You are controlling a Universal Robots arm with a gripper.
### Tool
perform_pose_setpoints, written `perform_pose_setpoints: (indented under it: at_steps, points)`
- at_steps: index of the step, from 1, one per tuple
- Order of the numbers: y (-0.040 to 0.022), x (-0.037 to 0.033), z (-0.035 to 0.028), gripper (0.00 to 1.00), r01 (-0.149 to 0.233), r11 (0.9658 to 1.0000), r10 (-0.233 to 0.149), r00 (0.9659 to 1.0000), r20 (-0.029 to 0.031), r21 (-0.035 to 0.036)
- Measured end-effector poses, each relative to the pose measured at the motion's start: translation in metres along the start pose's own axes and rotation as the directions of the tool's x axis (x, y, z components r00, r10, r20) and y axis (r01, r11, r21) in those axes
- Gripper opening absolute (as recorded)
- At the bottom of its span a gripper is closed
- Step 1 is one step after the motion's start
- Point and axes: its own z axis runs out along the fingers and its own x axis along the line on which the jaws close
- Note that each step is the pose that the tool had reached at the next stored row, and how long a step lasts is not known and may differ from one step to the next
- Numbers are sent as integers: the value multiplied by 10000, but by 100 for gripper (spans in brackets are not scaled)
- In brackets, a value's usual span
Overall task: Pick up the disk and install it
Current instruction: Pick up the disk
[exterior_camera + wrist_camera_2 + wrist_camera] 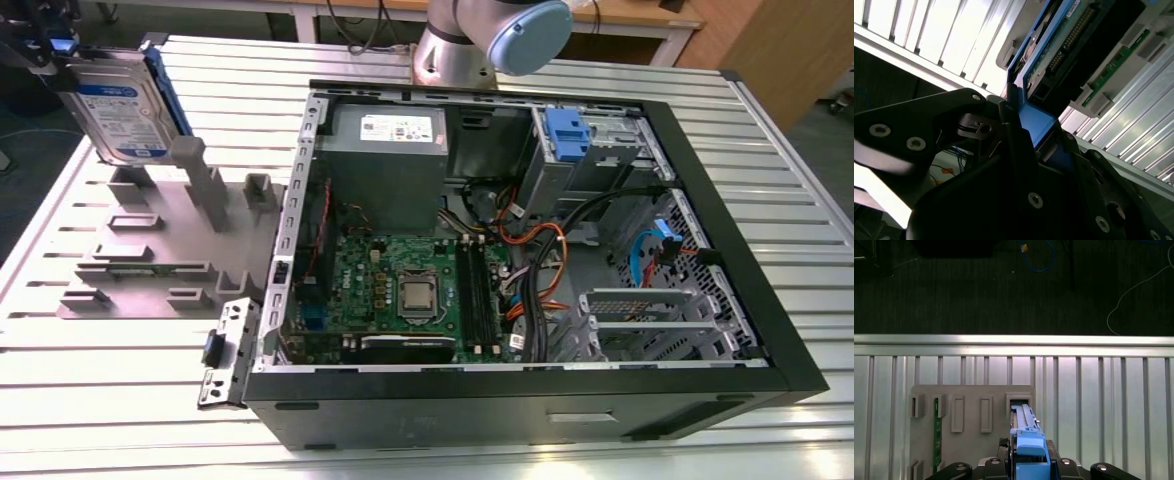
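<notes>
Claw (1031,127) clamped on the disk (123,115) by its blue frame, holding it upright over the grey rack (140,265), beside the open computer case (747,300)

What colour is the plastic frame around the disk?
Blue. The frame of the disk shows best in the first wrist view.

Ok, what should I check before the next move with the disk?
1. Grip: gripper is closed on the blue frame of the disk. Ok.
2. Disk upright in the exterior view. Ok.
3. Disk clear of the grey holder: cannot tell, its lower edge overlaps a post.
4. Computer case side open. Ok.
5. Drive bay free: cannot tell, cables lie close by.
</notes>
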Motion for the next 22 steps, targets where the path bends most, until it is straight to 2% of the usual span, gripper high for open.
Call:
perform_pose_setpoints:
  at_steps: [8, 22]
  points:
    - [1, 0, -11, 37, 0, 10000, 0, 10000, -2, -6]
    - [5, -3, -142, 37, 0, 10000, 0, 10000, -1, -2]
